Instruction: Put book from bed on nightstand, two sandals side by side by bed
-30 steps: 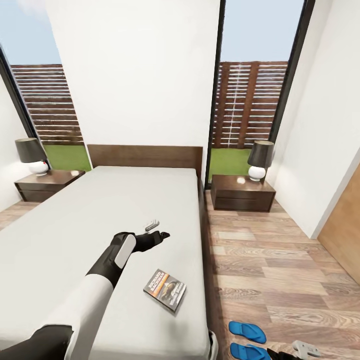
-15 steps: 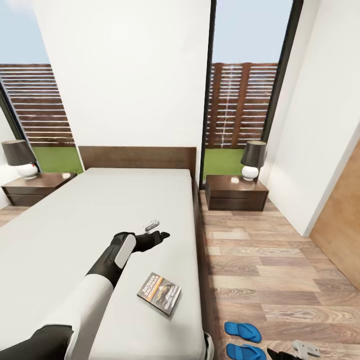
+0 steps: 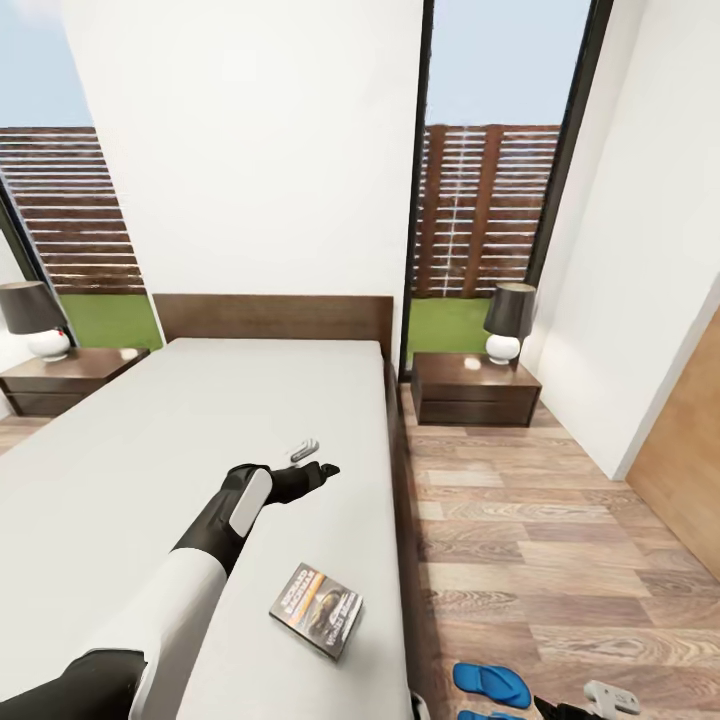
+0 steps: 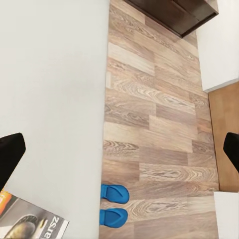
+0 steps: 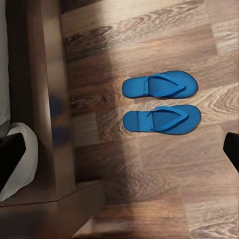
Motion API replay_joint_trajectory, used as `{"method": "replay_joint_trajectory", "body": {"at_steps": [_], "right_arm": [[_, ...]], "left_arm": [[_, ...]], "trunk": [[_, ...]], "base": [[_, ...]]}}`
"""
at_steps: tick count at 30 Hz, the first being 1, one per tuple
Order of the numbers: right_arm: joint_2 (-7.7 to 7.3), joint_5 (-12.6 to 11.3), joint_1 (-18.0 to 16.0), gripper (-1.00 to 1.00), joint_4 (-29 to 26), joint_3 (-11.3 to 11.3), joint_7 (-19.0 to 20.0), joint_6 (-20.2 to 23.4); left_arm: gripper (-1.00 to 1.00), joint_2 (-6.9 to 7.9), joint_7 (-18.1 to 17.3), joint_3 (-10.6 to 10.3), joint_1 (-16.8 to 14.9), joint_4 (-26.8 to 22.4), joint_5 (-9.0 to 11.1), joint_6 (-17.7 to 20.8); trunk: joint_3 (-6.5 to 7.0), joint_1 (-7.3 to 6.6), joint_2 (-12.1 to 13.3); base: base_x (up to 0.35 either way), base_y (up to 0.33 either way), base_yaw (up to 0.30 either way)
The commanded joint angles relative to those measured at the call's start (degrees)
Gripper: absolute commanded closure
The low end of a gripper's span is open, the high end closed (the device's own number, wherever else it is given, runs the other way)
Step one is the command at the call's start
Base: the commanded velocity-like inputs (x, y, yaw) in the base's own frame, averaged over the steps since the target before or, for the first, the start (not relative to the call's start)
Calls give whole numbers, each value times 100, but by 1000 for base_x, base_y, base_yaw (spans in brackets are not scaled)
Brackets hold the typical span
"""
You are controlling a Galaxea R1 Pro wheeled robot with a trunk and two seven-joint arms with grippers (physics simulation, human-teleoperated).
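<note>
The left gripper (image 3: 312, 459) is hovering over the bed (image 3: 150, 440) with its fingers spread wide apart and nothing between them. The book (image 3: 317, 609) is lying flat on the mattress, nearer the robot than that gripper and close to the bed's right edge, well apart from the fingertips. Its cover lettering is showing but is too blurred to read. Two sandals (image 5: 161, 102) are lying side by side on the wood floor just beside the bed frame, under the right gripper (image 3: 598, 699), whose fingers are also standing wide open and empty. Two nightstands are flanking the headboard, one (image 3: 472, 387) beyond the left gripper to its right, the other (image 3: 60, 377) far to its left; each is carrying one lamp (image 3: 508, 321).
</note>
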Motion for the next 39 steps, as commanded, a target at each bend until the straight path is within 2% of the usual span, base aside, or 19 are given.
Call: {"method": "replay_joint_trajectory", "body": {"at_steps": [1,14,39], "right_arm": [[2,-52,-10,-100,27,50,38,-34],[2,-52,-10,-100,26,48,38,-34],[2,-44,-10,-100,24,57,38,-34]], "left_arm": [[-100,-2,-15,11,-3,-3,-5,27],[-100,-2,-15,11,-3,-3,-1,25],[-100,7,13,11,-3,8,-21,20]], "trunk": [[-6,2,-3],[-6,2,-3],[-6,2,-3]], "base": [[91,0,0],[141,0,0],[5,0,0]]}}
